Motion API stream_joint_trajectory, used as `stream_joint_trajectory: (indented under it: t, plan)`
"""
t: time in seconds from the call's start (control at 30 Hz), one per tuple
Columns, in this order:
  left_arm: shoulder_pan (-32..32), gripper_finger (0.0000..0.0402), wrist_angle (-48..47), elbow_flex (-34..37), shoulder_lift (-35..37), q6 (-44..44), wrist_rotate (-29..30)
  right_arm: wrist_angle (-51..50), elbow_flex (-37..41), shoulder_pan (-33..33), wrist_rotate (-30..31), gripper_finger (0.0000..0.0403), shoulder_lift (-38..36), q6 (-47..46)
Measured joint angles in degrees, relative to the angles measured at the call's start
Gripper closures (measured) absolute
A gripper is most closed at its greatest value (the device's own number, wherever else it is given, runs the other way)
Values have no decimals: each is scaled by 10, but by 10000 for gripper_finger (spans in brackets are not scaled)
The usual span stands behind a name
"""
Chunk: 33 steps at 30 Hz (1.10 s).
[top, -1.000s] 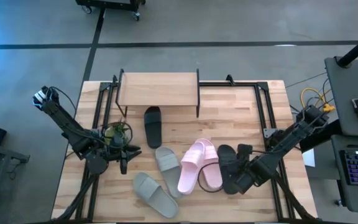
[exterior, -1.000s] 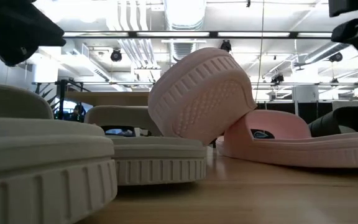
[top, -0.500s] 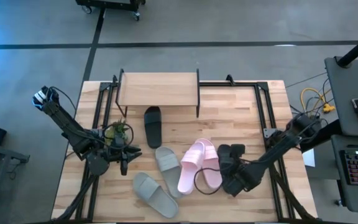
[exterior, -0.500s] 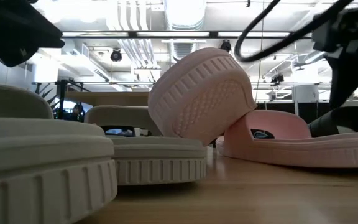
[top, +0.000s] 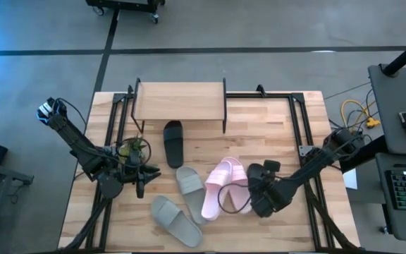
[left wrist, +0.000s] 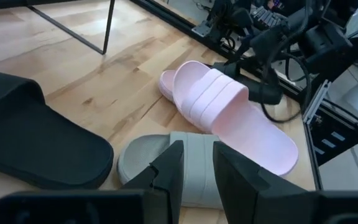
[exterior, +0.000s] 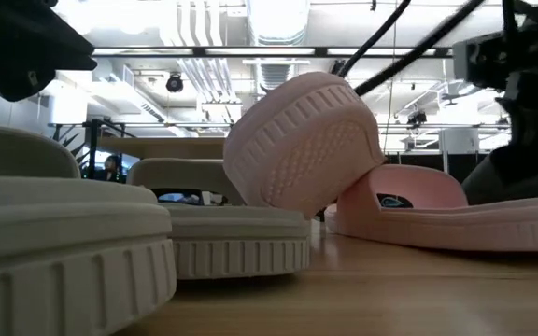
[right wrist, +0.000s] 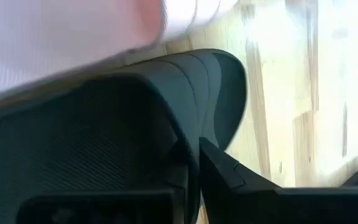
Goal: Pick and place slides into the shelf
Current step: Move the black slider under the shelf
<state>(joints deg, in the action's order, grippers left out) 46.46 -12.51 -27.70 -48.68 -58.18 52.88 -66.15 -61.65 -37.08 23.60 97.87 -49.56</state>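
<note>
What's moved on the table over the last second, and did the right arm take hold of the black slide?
The right gripper slid left along the table's front, down over the black rubber slide beside the pale pink pair; its fingers have closed on that slide. The left gripper, the grey-green slides, the other black slide and the wooden shelf stayed put.

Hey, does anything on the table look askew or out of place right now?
Yes. One pale pink rubber slide is tipped up on its side, ridged sole showing, leaning on its flat partner. The right gripper is down at the black slide beside them. The low wooden shelf holds nothing on top.
</note>
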Motion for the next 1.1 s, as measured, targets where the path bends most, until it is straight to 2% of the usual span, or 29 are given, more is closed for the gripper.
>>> stream_joint_trajectory:
  t: [0.13, 0.3, 0.4, 0.5, 0.63, 0.73, 0.87, 0.97, 1.1]
  plan:
    - [0, 330, 5, 0, 4, -1, 0, -65, -24, -14, -20, 390, -39, -5]
    - [0, 330, 10, 0, 7, -1, 0, -114, -75, -17, -3, 390, -118, -29]
    - [0, 330, 11, 0, 8, -1, 0, -94, -106, 19, 38, 390, -150, -11]
    - [0, 330, 12, 0, 8, -1, 0, -38, -133, 85, 69, 390, -150, 59]
    - [0, 330, 18, 0, 12, -16, 0, 109, -163, 178, 70, 390, -121, 224]
    - [0, 330, 17, 0, 15, -43, 0, 195, -189, 246, 9, 390, -80, 320]
    - [0, 330, 18, 0, 19, -73, -4, 166, -234, 318, -69, 390, -8, 366]
    - [0, 330, 18, -2, 20, -83, -5, 119, -264, 344, -72, 390, 50, 410]
    - [0, 330, 18, -7, 19, -87, -5, 106, -306, 356, -71, 390, 113, 466]
